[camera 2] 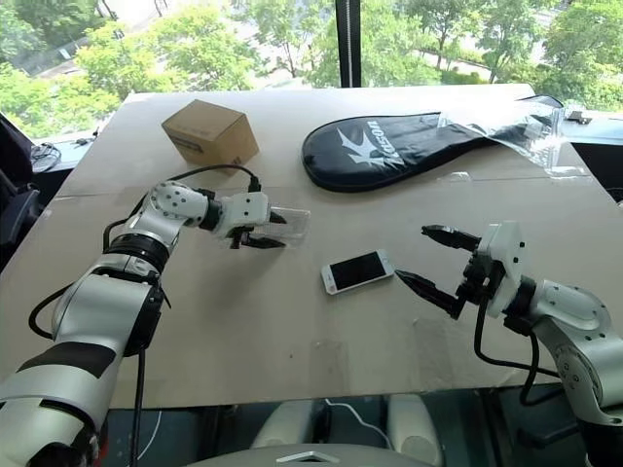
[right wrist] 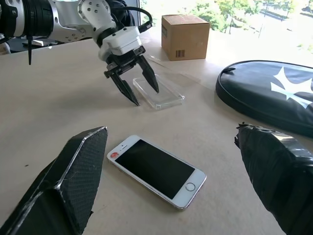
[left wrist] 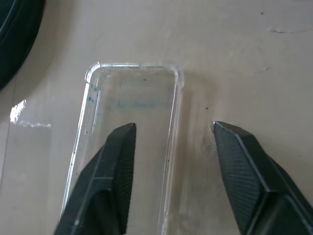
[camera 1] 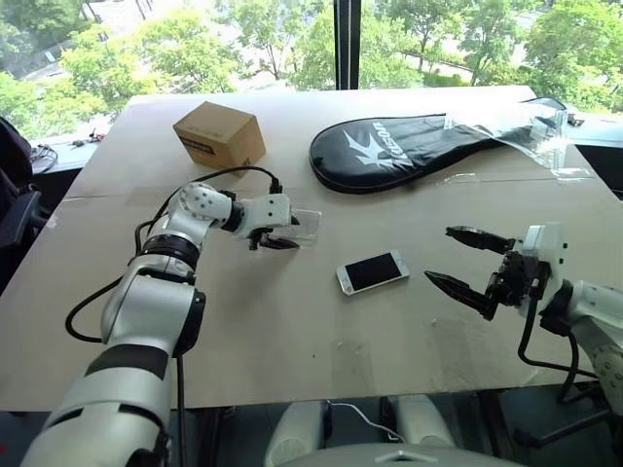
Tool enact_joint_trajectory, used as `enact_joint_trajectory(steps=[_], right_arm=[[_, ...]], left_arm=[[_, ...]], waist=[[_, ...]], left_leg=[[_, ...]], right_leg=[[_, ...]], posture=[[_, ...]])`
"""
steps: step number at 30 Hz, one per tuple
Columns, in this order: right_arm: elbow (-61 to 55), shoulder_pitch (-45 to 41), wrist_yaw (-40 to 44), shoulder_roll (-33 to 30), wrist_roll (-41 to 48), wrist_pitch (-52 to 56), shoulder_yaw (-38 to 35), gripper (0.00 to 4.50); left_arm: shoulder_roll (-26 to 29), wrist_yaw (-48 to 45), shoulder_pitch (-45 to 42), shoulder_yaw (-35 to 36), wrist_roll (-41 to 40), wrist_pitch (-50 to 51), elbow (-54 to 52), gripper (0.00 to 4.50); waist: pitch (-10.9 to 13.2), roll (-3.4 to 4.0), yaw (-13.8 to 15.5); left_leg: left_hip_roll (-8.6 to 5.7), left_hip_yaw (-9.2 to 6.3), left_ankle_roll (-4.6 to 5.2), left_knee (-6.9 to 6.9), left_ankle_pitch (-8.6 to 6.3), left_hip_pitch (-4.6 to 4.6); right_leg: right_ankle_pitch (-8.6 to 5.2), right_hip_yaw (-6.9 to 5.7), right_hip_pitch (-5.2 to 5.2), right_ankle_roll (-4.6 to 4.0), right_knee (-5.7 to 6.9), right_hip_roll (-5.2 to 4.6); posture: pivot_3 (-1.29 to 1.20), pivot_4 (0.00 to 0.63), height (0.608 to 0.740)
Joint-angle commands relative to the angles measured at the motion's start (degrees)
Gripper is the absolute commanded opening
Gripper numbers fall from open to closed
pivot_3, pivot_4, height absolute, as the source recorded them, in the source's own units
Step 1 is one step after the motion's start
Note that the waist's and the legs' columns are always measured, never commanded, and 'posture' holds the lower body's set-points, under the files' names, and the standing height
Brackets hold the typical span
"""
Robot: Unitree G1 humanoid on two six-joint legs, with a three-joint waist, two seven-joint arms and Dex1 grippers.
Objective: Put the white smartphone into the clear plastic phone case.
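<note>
The white smartphone [right wrist: 156,171] lies screen-up on the table [camera 1: 292,331], just ahead of the spread-wide right gripper [camera 1: 467,261]. The left gripper [right wrist: 138,81], fingers parted, straddles one edge of the empty clear plastic phone case [left wrist: 132,127].

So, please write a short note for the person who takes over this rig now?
Left pincer: open, fingers astride one long edge of the clear plastic phone case, which lies flat on the table; not gripped.
Right pincer: open wide, empty, beside the white smartphone.
Phone lies screen up, apart from the case.
Done: nothing inserted.
Left: pick up the case and bring it over to the phone.
</note>
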Motion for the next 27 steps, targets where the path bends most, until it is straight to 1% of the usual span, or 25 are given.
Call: enact_joint_trajectory(steps=[1,2,3,4,6,8,12,14,15,18,20,22,24,25,27], right_arm=[[-1.5,-0.2,0.1,0.1,0.5,-0.9,-0.9,4.50],[-1.5,-0.4,-0.1,0.1,0.4,-0.8,-0.7,4.50],[-1.5,-0.6,-0.2,0.1,0.3,-0.7,-0.6,4.50],[-1.5,-0.7,-0.2,0.0,0.2,-0.7,-0.5,4.50],[-1.6,-0.9,-0.3,0.0,0.2,-0.7,-0.6,4.50],[-1.7,-0.8,-0.3,0.0,0.3,-0.6,-0.7,4.50],[-1.8,-0.5,-0.1,-0.3,0.6,-0.4,-1.0,4.50],[-2.1,-0.2,0.2,-0.5,1.3,0.0,-1.5,4.50],[-2.2,0.0,0.5,-0.8,1.7,0.1,-1.9,4.50],[-2.0,0.7,1.2,-1.8,2.3,0.5,-2.8,4.50],[-1.9,1.0,1.6,-2.3,2.4,0.6,-2.7,4.50],[-1.8,0.9,1.7,-2.5,2.3,0.8,-2.1,4.50],[-1.8,0.9,1.7,-2.5,1.9,0.8,-1.7,4.50],[-1.9,0.9,1.7,-2.5,1.8,0.9,-1.5,4.50],[-2.3,1.0,1.4,-2.5,1.9,1.2,-1.4,4.50]], left_arm=[[0.8,4.7,-0.3,0.6,0.9,7.9,2.2,0.85],[0.7,4.9,-0.1,0.6,1.0,9.2,2.3,0.47],[0.6,5.0,0.4,0.3,1.4,9.8,2.3,0.23],[0.5,4.9,0.7,0.1,1.7,9.9,2.2,0.10],[0.1,3.9,1.1,0.7,1.0,9.9,1.9,0.10],[-0.8,0.7,1.1,3.0,-2.0,10.4,1.4,0.10],[-2.4,-8.6,1.3,7.0,-7.7,12.1,-0.8,0.10],[-3.0,-15.3,1.9,7.8,-10.7,15.3,-4.0,0.10],[-3.0,-17.7,2.8,6.7,-13.3,18.0,-7.0,0.10],[-1.1,-19.5,8.9,0.9,-23.2,29.0,-24.9,0.10],[-0.5,-19.5,13.5,-0.6,-25.8,36.1,-37.2,0.10],[-0.6,-18.8,18.6,-2.0,-25.5,42.1,-48.5,0.10],[-0.9,-15.6,22.9,-3.2,-24.4,45.1,-56.2,0.10],[-1.3,-13.5,24.5,-3.5,-23.4,44.8,-58.3,0.10],[-2.5,-7.9,25.9,-3.8,-20.4,42.0,-58.6,0.10]], waist=[[0.0,0.00,0.0],[0.0,-0.01,0.0],[0.0,-0.01,-0.1],[0.0,-0.01,-0.1],[0.0,-0.01,-0.1],[0.0,-0.01,-0.1],[0.0,-0.02,0.1],[0.0,-0.08,0.1],[0.0,-0.09,0.1],[0.1,-0.09,0.0],[0.1,-0.10,0.0],[0.1,-0.09,0.0],[0.1,-0.08,0.1],[0.1,-0.08,0.1],[0.1,-0.09,0.3]], left_leg=[[0.01,-0.01,0.00,0.00,0.00,0.03],[0.01,-0.02,0.00,0.00,0.00,0.08],[0.02,-0.03,0.00,0.01,0.00,0.15],[0.02,-0.01,0.00,0.01,0.00,0.15],[0.02,0.01,-0.01,0.01,0.00,0.14],[0.02,0.01,-0.01,0.01,0.00,0.13],[0.02,0.00,-0.01,0.02,0.01,-0.12],[0.01,-0.01,-0.03,0.02,0.01,-0.27],[0.01,-0.01,-0.09,0.02,0.05,-0.40],[0.01,-0.03,-0.27,0.04,0.15,-0.83],[0.04,-0.13,-0.28,0.05,0.15,-1.10],[0.07,-0.14,-0.28,0.02,0.15,-1.13],[0.08,-0.14,-0.29,-0.01,0.15,-1.09],[0.08,-0.15,-0.29,0.00,0.15,-1.07],[0.08,-0.14,-0.29,0.00,0.15,-1.03]], right_leg=[[0.00,0.00,0.03,0.00,0.02,0.02],[0.00,0.00,0.08,0.00,0.04,0.02],[0.00,0.00,0.13,0.00,0.05,0.03],[0.00,0.03,0.12,0.00,0.05,0.03],[0.00,0.04,0.12,0.00,0.03,0.01],[0.00,0.04,0.12,0.00,0.01,-0.02],[0.00,0.02,-0.09,0.00,-0.02,-0.01],[-0.02,-0.01,-0.19,0.03,-0.12,-0.03],[-0.02,-0.02,-0.29,0.03,-0.18,-0.04],[-0.02,-0.01,-0.65,0.03,-0.24,-0.09],[-0.02,0.01,-0.87,0.03,-0.28,-0.25],[-0.02,0.08,-0.90,0.03,-0.34,-0.37],[-0.02,0.18,-0.88,0.03,-0.36,-0.38],[-0.02,0.20,-0.85,0.03,-0.36,-0.37],[-0.02,0.20,-0.83,0.03,-0.34,-0.36]], posture=[[0.00,0.150,0.740],[0.00,0.150,0.740],[0.00,0.150,0.740],[0.00,0.150,0.740],[0.00,0.150,0.740],[0.00,0.150,0.740],[0.00,0.150,0.740],[0.00,0.150,0.740],[0.00,0.150,0.740],[0.00,0.150,0.740],[0.00,0.150,0.740],[0.00,0.150,0.740],[0.00,0.150,0.740],[0.00,0.150,0.740],[0.00,0.150,0.740]])
